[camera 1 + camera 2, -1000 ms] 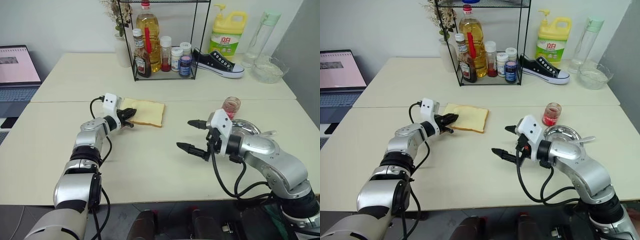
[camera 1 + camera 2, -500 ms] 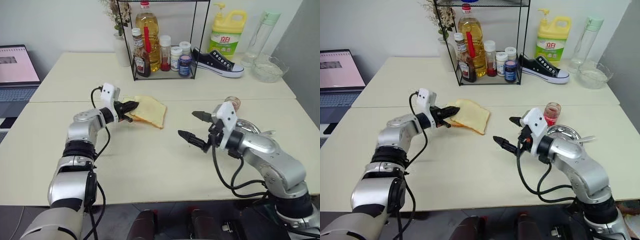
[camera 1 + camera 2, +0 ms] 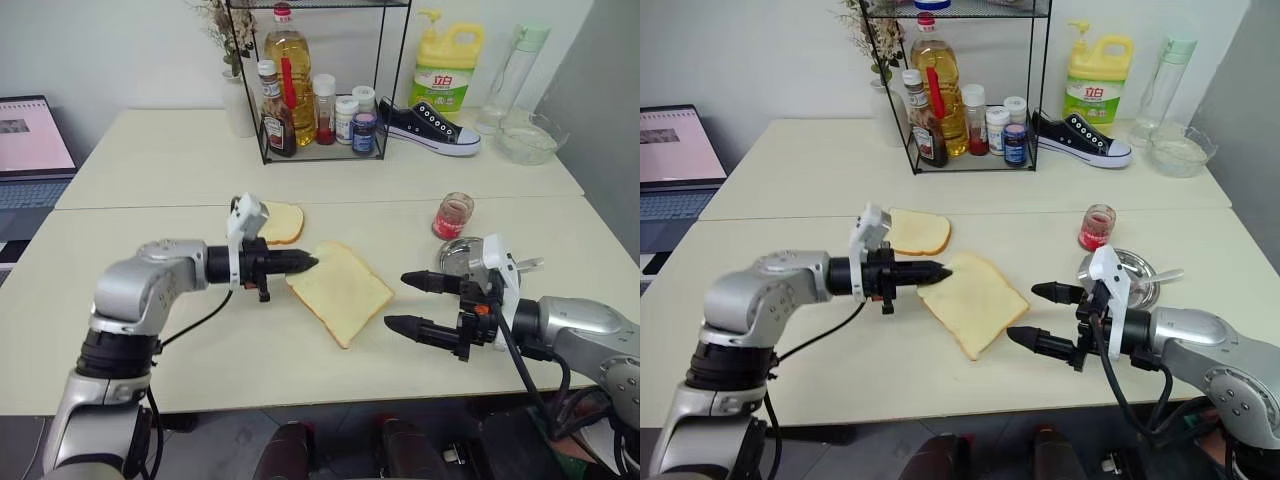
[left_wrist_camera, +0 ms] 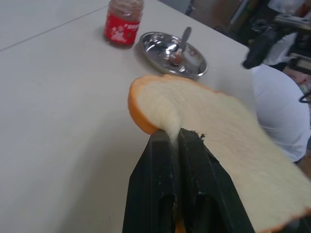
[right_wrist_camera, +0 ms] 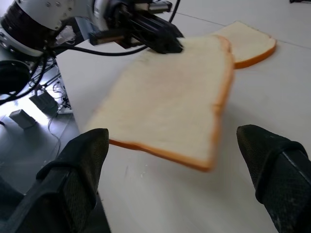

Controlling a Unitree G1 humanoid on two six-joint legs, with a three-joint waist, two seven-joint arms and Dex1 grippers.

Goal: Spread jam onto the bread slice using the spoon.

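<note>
Left gripper [image 3: 305,263] clenched on corner of bread slice [image 3: 340,291], held mid-frame above table [image 3: 150,170]. Right gripper [image 3: 413,303] spread wide, empty. Spoon [image 4: 183,40] rests in steel dish [image 4: 155,39], right of centre, with jam [image 4: 176,58] blob. No spreading yet; scooping and smearing remain.

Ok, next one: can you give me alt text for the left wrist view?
The left hand is shut on the edge of the bread slice, holding it above a pale table. Beyond it stand a red jar and a round steel dish holding the spoon.
</note>
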